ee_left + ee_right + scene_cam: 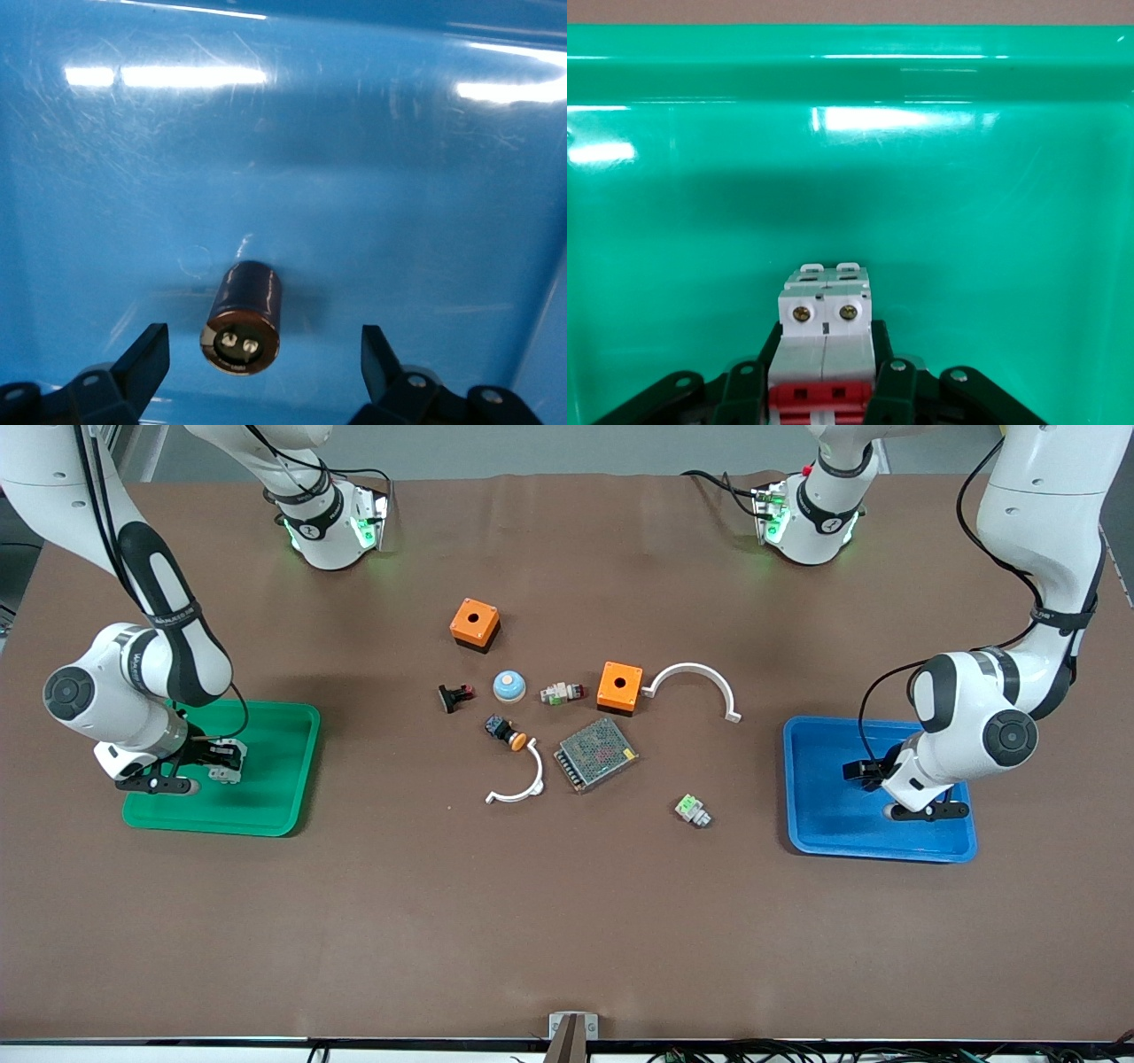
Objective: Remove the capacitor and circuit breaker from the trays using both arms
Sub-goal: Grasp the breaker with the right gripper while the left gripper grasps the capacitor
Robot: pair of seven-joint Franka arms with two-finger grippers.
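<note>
The capacitor (246, 305), a stubby dark cylinder with a reddish-brown end, stands upright on the floor of the blue tray (833, 828). My left gripper (262, 372) is open low over that tray (864, 772), one finger (146, 359) on each side of the capacitor, neither touching it. The arm hides the capacitor in the front view. My right gripper (822, 390) is shut on the breaker (824, 319), a white-grey block with a red switch, low inside the green tray (275, 797). Gripper (213, 755) and breaker (223, 772) also show in the front view.
Mid-table lie two orange boxes (475, 623) (619, 685), a black-and-red clip part (456, 696), a blue-topped button (508, 685), a white-green-red pushbutton (562, 692), a black pushbutton with an orange cap (506, 732), a metal mesh box (595, 754), two white arcs (695, 682) (518, 784) and a green-faced part (692, 810).
</note>
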